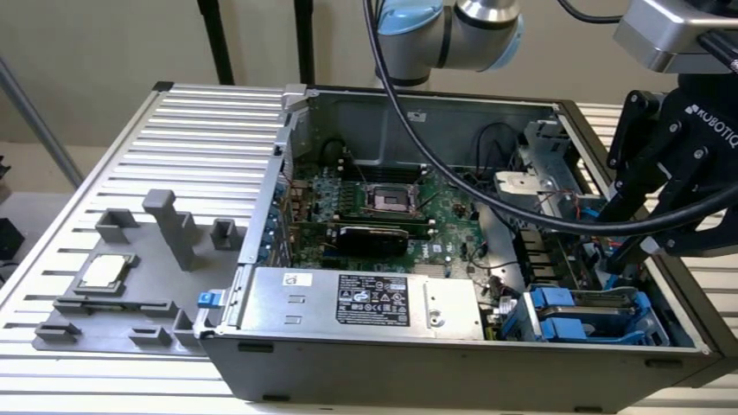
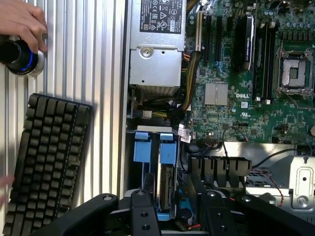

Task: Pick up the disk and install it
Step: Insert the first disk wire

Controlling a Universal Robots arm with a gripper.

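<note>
– Status on the install?
– The end effector (image 2: 175, 209) is open and empty, its fingers apart. The disk sits in the drive bay (image 1: 652, 320) in the corner of the case (image 1: 461, 363), just beside the power supply (image 2: 156, 59).
– Seated yet?
– I judge so. The disk looks to be down among the blue parts of the bay, level with them.
– So what makes this step go well?
– Alignment, mostly. The disk should be parallel to the bay's slot walls before it goes down; a tilted disk would likely jam on a rail. Descent wants to be slow and straight, with the grip firm so the disk cannot swing.
– Hazards?
– Cables (image 2: 184, 105) run between the power supply and the motherboard (image 2: 236, 98), close to the bay. One caught under the disk would stop it short of its seat. The thick black cable (image 1: 576, 228) from the arm also drapes across the open case, so sideways moves deserve care.
</note>
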